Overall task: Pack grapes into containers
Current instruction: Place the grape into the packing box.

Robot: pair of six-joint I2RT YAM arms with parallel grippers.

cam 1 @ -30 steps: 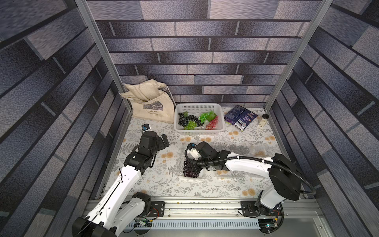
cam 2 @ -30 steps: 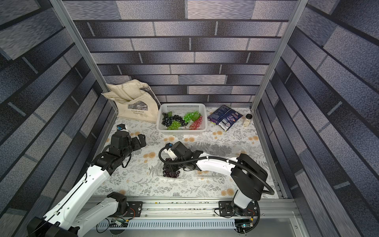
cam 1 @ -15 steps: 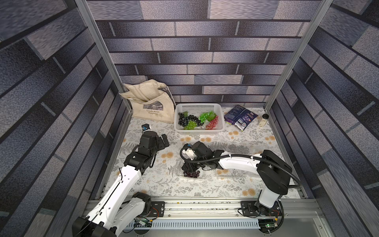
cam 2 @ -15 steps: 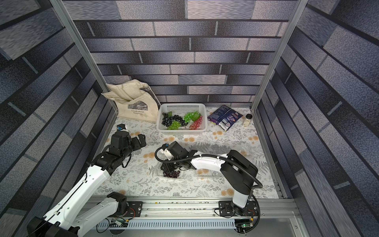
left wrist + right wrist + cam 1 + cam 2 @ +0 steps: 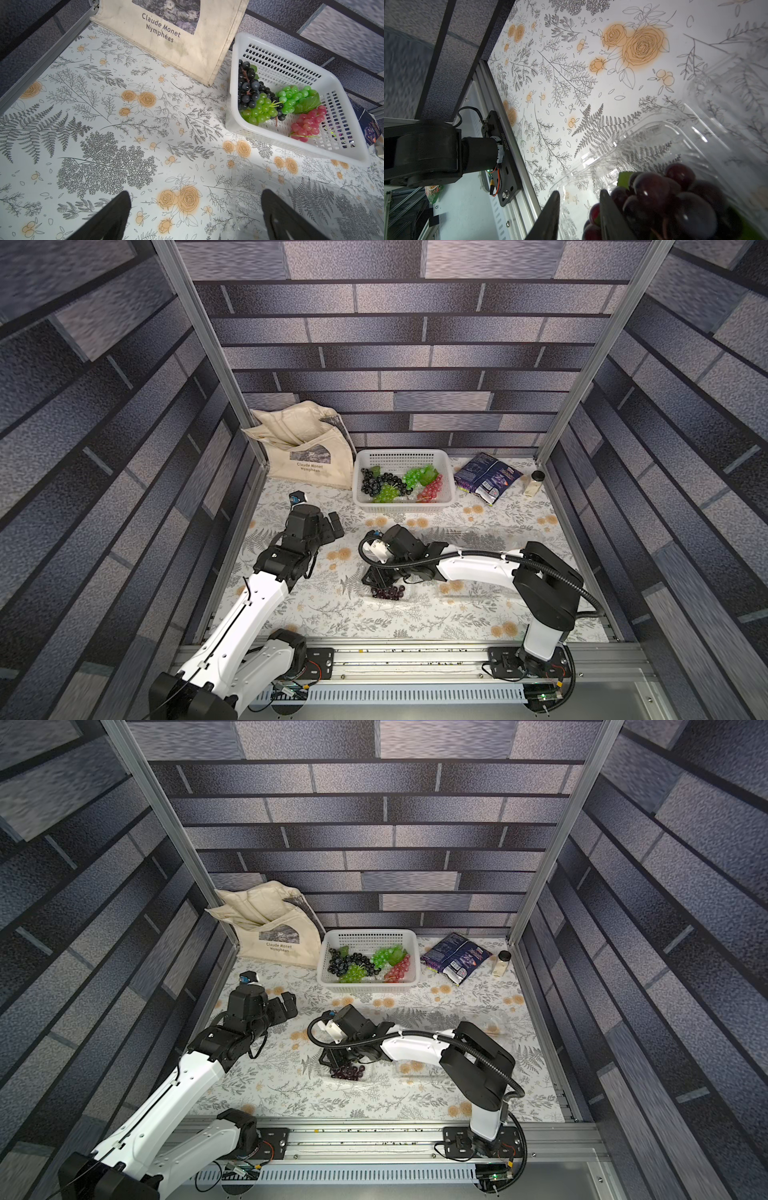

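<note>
Grapes, one dark purple bunch, lie in a clear plastic container on the flower-printed desk in both top views, below the wrist of the right arm. Other bunches, black, green and red, sit in a white slotted basket at the back. Beside it leans a cream cloth bag printed "Claude Monet Nymphéas". On its other side lie a crinkled dark blue packet, its print too small to read, and a small capped jar.

The left wrist view shows the bag's grey lettering sharply, under a bluish picture. The basket's bunches are round, glossy beads: black ones, two translucent green clusters with a leaf, and one pink-red. The left fingers are spread wide with only desk between them. A second clear container lies by one finger.

In the right wrist view the purple grapes shine wine-dark inside the ribbed container. The right fingers stand slightly apart astride its wall, one against the grapes; whether they pinch anything cannot be told. A black motor carries a strip reading "JG260131020".
</note>
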